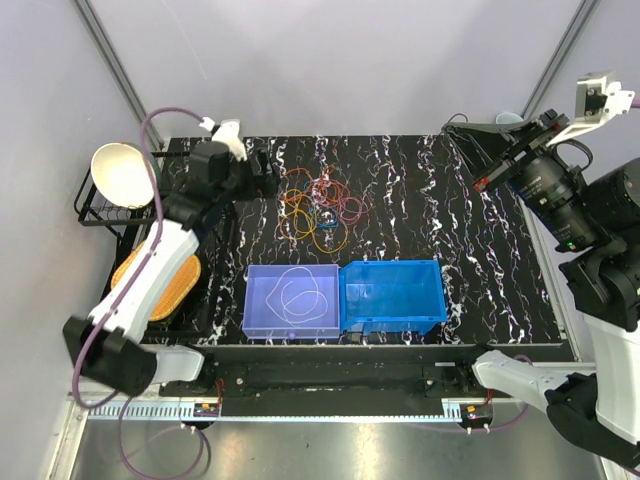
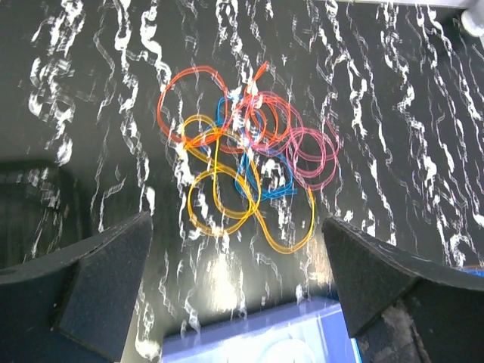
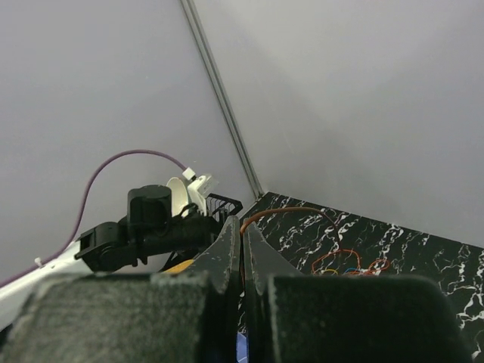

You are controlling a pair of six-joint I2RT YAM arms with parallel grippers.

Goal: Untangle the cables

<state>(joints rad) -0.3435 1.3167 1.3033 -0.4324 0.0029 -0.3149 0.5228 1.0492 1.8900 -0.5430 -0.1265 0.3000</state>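
The left arm reaches over the far-left part of the black, white-veined table (image 1: 470,260). The left gripper (image 2: 234,227) is spread wide, facing the tangle of thin orange, red, yellow and blue cables (image 1: 322,205) at the far middle. The right arm is raised by the right edge, its right gripper (image 3: 242,227) pinched together, an orange strand (image 3: 283,209) curving from its tips.

orange, pink, blue cables (image 2: 246,151), black-and-white marbled table (image 1: 480,250)
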